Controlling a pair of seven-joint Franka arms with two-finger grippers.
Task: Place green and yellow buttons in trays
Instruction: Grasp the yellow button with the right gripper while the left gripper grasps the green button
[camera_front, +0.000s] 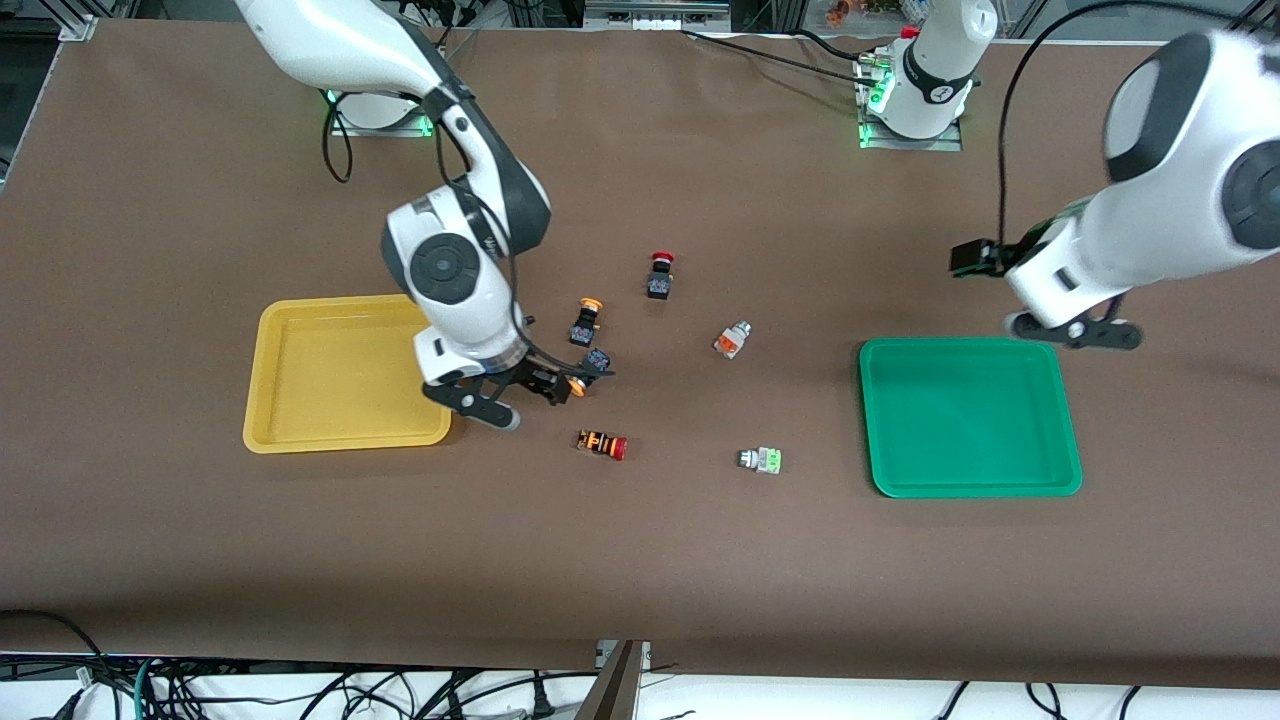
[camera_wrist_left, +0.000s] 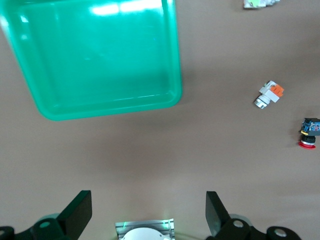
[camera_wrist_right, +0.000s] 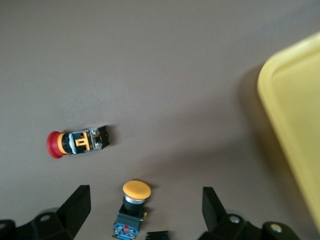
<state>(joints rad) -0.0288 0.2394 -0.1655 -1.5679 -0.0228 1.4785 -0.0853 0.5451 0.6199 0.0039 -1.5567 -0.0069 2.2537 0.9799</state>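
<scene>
My right gripper (camera_front: 548, 392) is open and well above the table beside the yellow tray (camera_front: 300, 340), its fingers not yet down around a black-bodied button with a yellow-orange cap (camera_front: 588, 370). In the right wrist view this button (camera_wrist_right: 133, 206) lies on the table below the spread fingers of my right gripper (camera_wrist_right: 145, 202), untouched. A second yellow-capped button (camera_front: 585, 322) lies just farther from the front camera. A silver-white switch with an orange block (camera_front: 732, 340) and one with a green block (camera_front: 760, 460) lie mid-table. My left gripper (camera_front: 1075, 330) is open and empty above the green tray's (camera_front: 970, 415) edge nearest the robots' bases. In the left wrist view my left gripper (camera_wrist_left: 149, 210) also stands open.
A black switch with a red cap (camera_front: 660, 275) and an orange-striped switch with a red cap (camera_front: 602, 444) lie among the buttons. The striped one (camera_wrist_right: 77, 141) and the yellow tray's rim (camera_wrist_right: 280, 100) show in the right wrist view. The green tray (camera_wrist_left: 100, 55) shows in the left wrist view.
</scene>
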